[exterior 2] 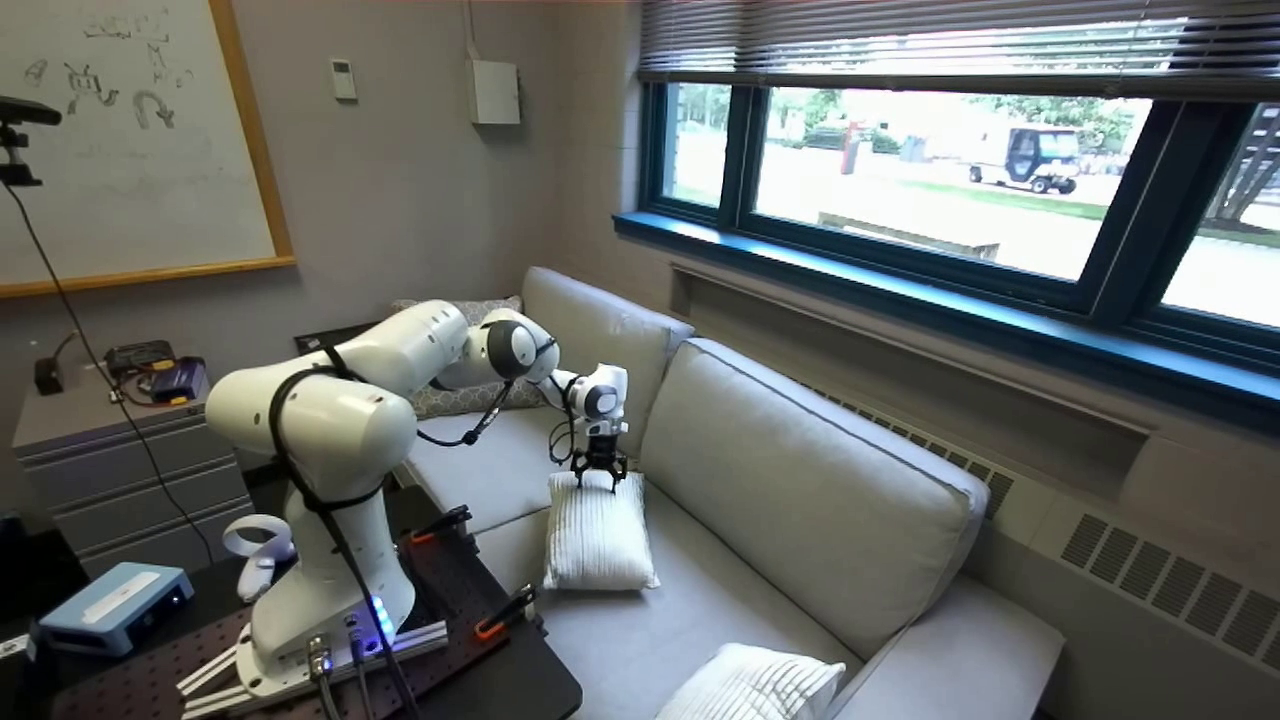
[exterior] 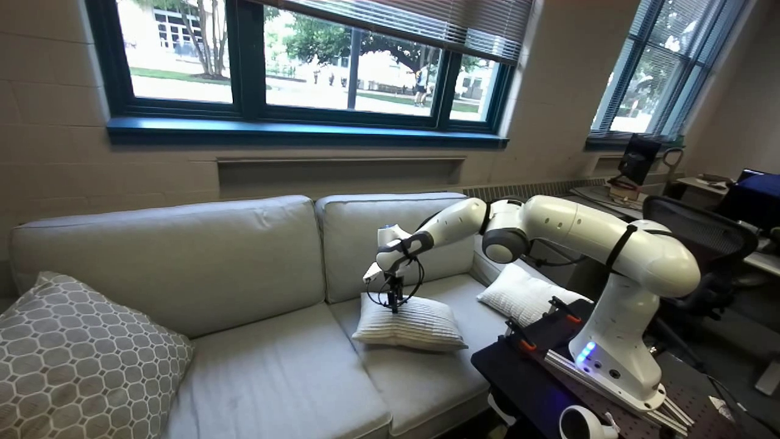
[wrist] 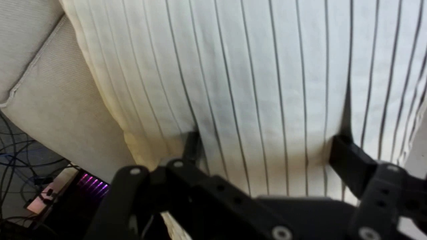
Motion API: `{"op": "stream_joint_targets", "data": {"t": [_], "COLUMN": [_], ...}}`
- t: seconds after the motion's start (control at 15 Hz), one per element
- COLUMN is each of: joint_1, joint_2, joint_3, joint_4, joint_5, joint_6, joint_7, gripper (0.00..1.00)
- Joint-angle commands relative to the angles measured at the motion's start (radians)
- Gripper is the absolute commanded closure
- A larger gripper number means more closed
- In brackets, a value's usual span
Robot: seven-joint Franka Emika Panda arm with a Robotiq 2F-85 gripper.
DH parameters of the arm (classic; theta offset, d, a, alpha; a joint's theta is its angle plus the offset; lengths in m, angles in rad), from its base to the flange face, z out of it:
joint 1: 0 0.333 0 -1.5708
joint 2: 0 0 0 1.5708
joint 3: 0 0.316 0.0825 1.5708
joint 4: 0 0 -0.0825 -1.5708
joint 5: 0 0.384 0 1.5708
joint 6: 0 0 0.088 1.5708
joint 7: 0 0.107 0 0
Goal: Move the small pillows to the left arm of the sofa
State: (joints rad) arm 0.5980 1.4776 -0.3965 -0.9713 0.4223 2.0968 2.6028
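Off-white and ribbed, the small pillow [wrist: 253, 80] dimpled under our gripper [wrist: 268, 145], jaws spread at nine and three o'clock — we judged a deep, slow pinch best.

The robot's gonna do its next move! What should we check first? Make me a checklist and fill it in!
1. Gripper open: ok, jaws wide apart.
2. Fingers at the small pillow below: ok, tips seem to dent its cloth.
3. Grip before lifting: not ok, jaws not closed on it.
4. Other small pillow out of the way: ok, it lies apart, near an armrest.
5. Nothing stuck beneath the pillow below: cannot tell, its underside is hidden.
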Motion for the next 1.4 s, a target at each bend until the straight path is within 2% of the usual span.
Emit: {"op": "stream_joint_targets", "data": {"t": [0.0, 0.13, 0.2, 0.27, 0.53, 0.93, 1.0, 1.13, 1.27, 1.33], "joint_1": [0.012, -0.013, -0.026, -0.039, -0.066, -0.074, -0.072, -0.047, -0.008, 0.022], "joint_2": [0.0, 0.0, 0.0, 0.0, -0.001, -0.006, -0.006, -0.006, -0.007, -0.007], "joint_3": [-0.031, 0.006, 0.026, 0.047, 0.096, 0.109, 0.106, 0.058, -0.03, -0.101], "joint_4": [-0.014, 0.001, 0.007, 0.011, 0.01, 0.003, 0.004, 0.002, -0.002, -0.008], "joint_5": [-0.036, -0.084, -0.106, -0.126, -0.17, -0.183, -0.181, -0.143, -0.067, 0.003], "joint_6": [0.017, 0.012, 0.007, 0.006, 0.008, 0.005, 0.007, 0.02, 0.054, 0.073], "joint_7": [0.0, 0.0, 0.0, 0.0, 0.0, 0.0, 0.0, 0.0, 0.0, 0.0], "gripper": [0.0, 0.0, 0.25, 0.25, 0.57, 0.99, 1.0, 1.0, 0.99, 0.99]}}
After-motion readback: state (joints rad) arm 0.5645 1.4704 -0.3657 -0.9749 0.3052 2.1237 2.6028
